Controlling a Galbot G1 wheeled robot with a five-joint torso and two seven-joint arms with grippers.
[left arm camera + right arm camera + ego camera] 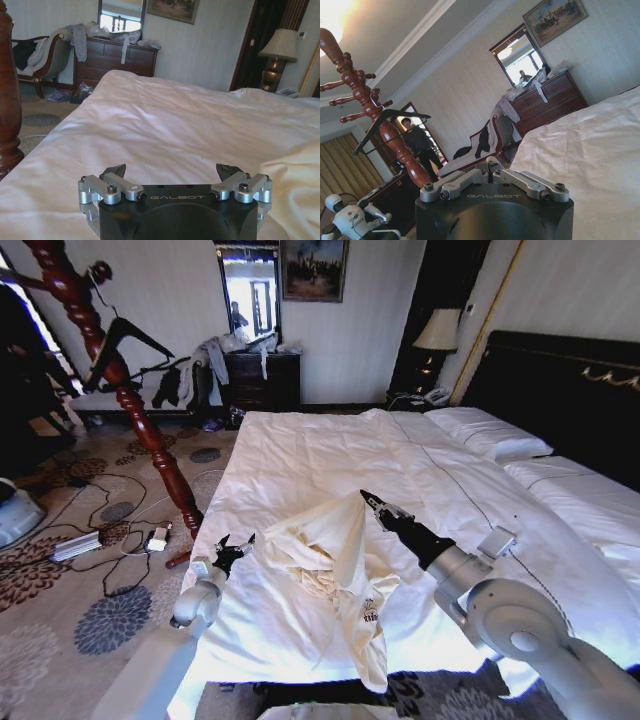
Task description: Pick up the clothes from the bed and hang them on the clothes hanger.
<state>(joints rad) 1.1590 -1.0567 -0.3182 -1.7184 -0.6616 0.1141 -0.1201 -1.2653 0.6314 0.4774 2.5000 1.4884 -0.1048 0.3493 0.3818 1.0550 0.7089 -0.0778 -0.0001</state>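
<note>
Item 1 — the clothes: pale cream-yellow garment, bunched near the foot end of the bed; one fold drawn up into a peak, the rest trailing down over the mattress edge; small dark printed mark on the hanging part; its edge also shows at the side of the left wrist view.

Item 2 — right gripper: raised over the quilt, its tip at the peak of the lifted fold; fingers drawn together and pinching the cloth; in the right wrist view the finger links meet at the centre.

Item 3 — left gripper: low at the bed's near left edge, just beside the garment but apart from it; jaws spread wide, nothing between them; the left wrist view shows the 2 dark fingertips well separated above the white quilt.

Item 4 — the clothes hanger: black, broad-shouldered, hanging on the reddish-brown wooden pole standing on the carpet to the left of the bed; well apart from the garment; seen also in the right wrist view.
</note>
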